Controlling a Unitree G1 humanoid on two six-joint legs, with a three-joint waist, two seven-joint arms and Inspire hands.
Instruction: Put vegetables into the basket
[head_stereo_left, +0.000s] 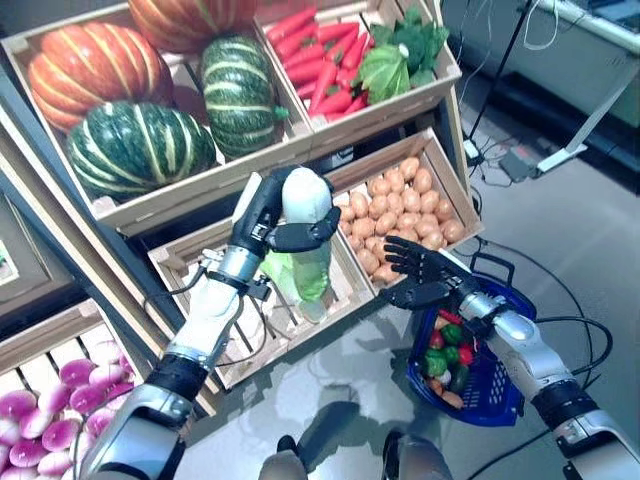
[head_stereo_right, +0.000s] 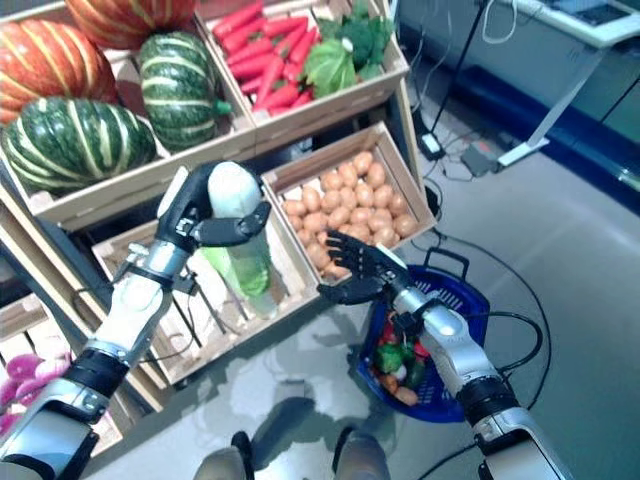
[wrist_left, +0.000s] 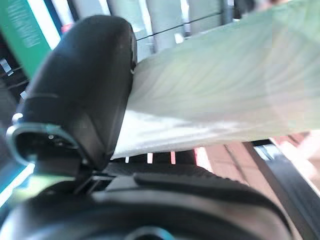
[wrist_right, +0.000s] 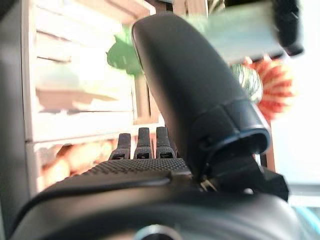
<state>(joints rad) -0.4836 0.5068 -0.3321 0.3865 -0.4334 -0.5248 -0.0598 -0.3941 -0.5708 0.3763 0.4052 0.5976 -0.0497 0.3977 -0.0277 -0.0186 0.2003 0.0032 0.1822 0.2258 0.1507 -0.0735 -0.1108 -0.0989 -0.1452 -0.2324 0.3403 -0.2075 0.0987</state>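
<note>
My left hand (head_stereo_left: 268, 222) is shut on a long pale green cabbage (head_stereo_left: 305, 245), white at its top end and green at the lower end, and holds it upright above the front wooden crate (head_stereo_left: 230, 355). The left wrist view shows the cabbage's pale leaves (wrist_left: 225, 95) against my thumb (wrist_left: 80, 85). My right hand (head_stereo_left: 425, 275) is open with straight fingers, just above the far rim of the blue basket (head_stereo_left: 495, 385) and to the right of the cabbage. The basket stands on the floor and holds red and green peppers (head_stereo_left: 447, 352) and an orange piece.
A tiered wooden vegetable stand (head_stereo_left: 200, 200) takes up the left and the back. A crate of small brown round vegetables (head_stereo_left: 400, 215) lies just behind my right hand. Grey floor with cables (head_stereo_left: 570, 230) lies to the right.
</note>
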